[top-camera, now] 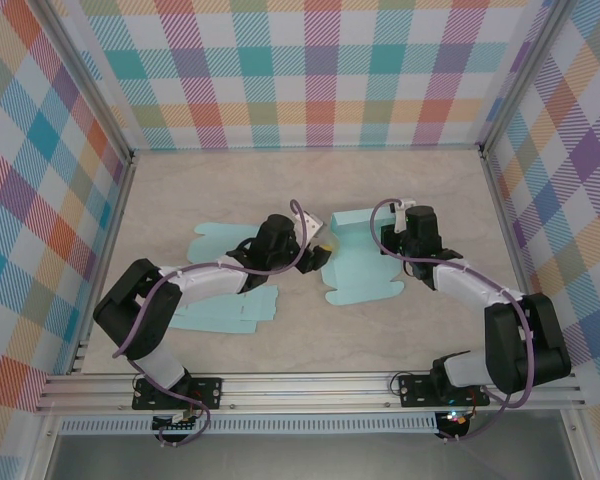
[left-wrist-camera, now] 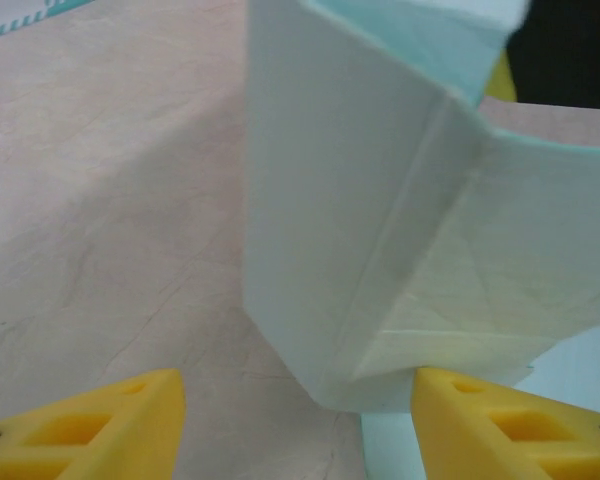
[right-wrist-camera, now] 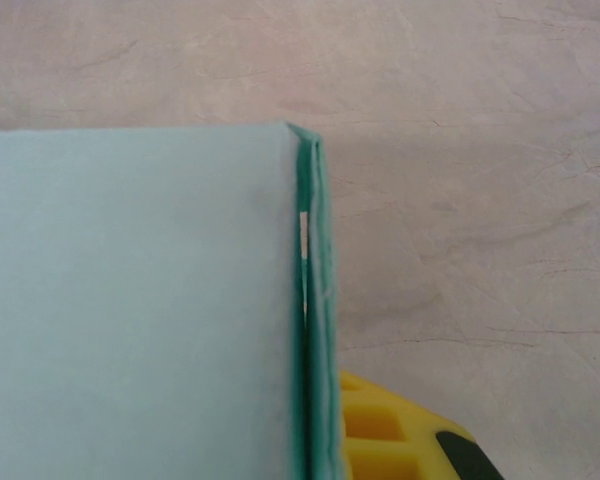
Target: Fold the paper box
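In the top external view, the light teal, half-folded paper box (top-camera: 363, 262) lies right of the frame's centre on the beige marbled table (top-camera: 280, 190). Its long axis runs roughly from top to bottom of the frame, with a flat, scalloped flap pointing at the lower edge and a raised wall at its upper end. The left gripper (top-camera: 320, 244) is at the box's left side and the right gripper (top-camera: 400, 240) is at its upper right side. Two flat teal paper sheets (top-camera: 225, 310) lie in the left half of the frame, partly under the left arm. Checked cloth walls (top-camera: 320, 70) close in the table on three sides.

In the left wrist view, the left gripper (left-wrist-camera: 295, 405) has its jaws apart, a yellow fingertip (left-wrist-camera: 110, 425) in each lower corner. A folded upright corner of the paper box (left-wrist-camera: 360, 230) stands between them, its crease rising to the upper right; neither fingertip visibly touches it. Bare table (left-wrist-camera: 100, 200) takes up the left of the frame.

In the right wrist view, a flat panel of the paper box (right-wrist-camera: 140, 300) covers the left half, its doubled edge running straight up from the bottom edge. The right gripper (right-wrist-camera: 315, 455) is clamped together on that edge. One yellow finger (right-wrist-camera: 390, 440) sits tight against its right side, and the panel hides the other. The table (right-wrist-camera: 480, 150) takes up the right of the frame and the strip across the top
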